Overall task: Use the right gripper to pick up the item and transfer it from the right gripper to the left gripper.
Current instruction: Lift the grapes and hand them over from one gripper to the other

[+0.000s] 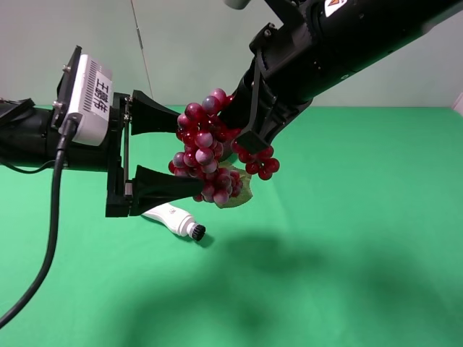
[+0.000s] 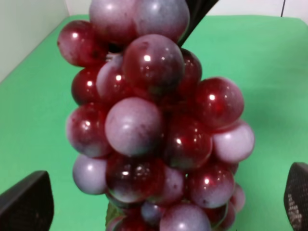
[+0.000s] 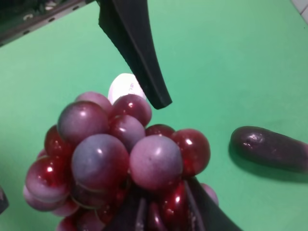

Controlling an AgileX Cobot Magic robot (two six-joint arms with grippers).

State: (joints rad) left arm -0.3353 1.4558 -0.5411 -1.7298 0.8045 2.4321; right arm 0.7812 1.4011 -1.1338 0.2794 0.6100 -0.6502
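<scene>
Hanging vertically leaf-down, the grapes (image 1: 205, 144) sit clenched in the right end effector (image 1: 244, 141), left end effector (image 1: 189, 155) released.

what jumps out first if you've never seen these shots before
A glossy dark-red grape bunch hangs in mid-air above the green table, pinched by the right gripper. The left gripper has its jaws open on either side of it. Below lies a white bottle-shaped device; the right wrist view also shows a dark eggplant on the table.
</scene>
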